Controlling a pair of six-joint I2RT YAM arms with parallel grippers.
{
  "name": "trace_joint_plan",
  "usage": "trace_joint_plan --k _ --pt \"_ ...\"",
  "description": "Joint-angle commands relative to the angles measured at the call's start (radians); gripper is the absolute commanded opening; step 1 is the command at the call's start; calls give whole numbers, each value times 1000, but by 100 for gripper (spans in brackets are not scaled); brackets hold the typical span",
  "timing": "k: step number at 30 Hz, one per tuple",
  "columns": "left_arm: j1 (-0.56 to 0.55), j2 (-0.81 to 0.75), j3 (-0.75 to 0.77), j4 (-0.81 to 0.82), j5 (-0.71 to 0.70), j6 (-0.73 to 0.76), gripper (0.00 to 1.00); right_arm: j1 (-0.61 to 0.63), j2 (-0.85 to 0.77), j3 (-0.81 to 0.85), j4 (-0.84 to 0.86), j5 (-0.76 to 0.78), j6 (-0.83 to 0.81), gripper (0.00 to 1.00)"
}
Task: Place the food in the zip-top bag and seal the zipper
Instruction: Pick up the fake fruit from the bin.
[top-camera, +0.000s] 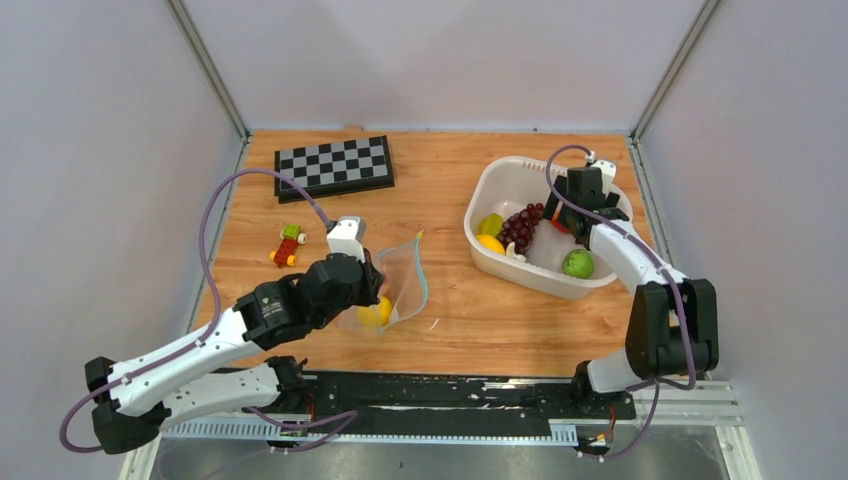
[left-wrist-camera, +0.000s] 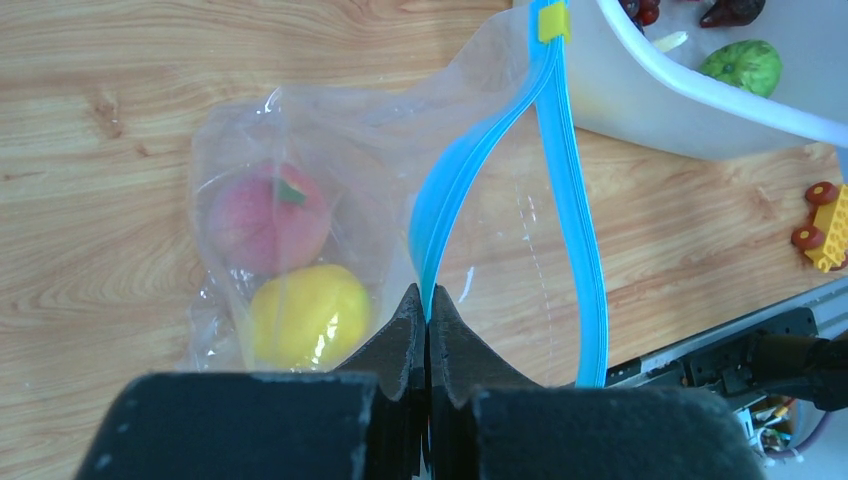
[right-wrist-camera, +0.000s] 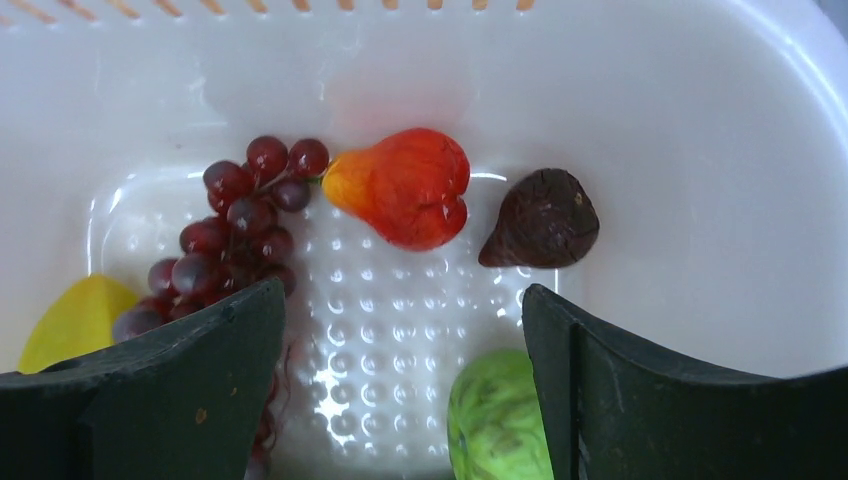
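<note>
Left wrist: left gripper (left-wrist-camera: 428, 306) clamped on zipper (left-wrist-camera: 572, 215) of zip-top bag (left-wrist-camera: 350, 140); right wrist: right gripper (right-wrist-camera: 400, 300) wide over red fruit (right-wrist-camera: 410, 188) in basket (right-wrist-camera: 700, 150).

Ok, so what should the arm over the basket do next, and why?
Probably lower the right arm's fingers and close them on the red-orange fruit. They are spread open above the white basket, that fruit lies loose there, and the left arm's fingers pinch the zipper, holding the bag open with a peach and lemon inside.
</note>
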Motion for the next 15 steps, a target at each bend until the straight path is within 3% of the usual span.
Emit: trace_joint_plan --k 1,7,15 --pt "1 -15 -2 30 -7 -1 0 -29 94 39 108 43 65 88" --pt "0 -12 -7 32 -7 -2 0 -53 219 56 163 -3 112 84" --pt "1 -17 -7 26 -14 0 0 -75 245 8 310 -52 104 85"
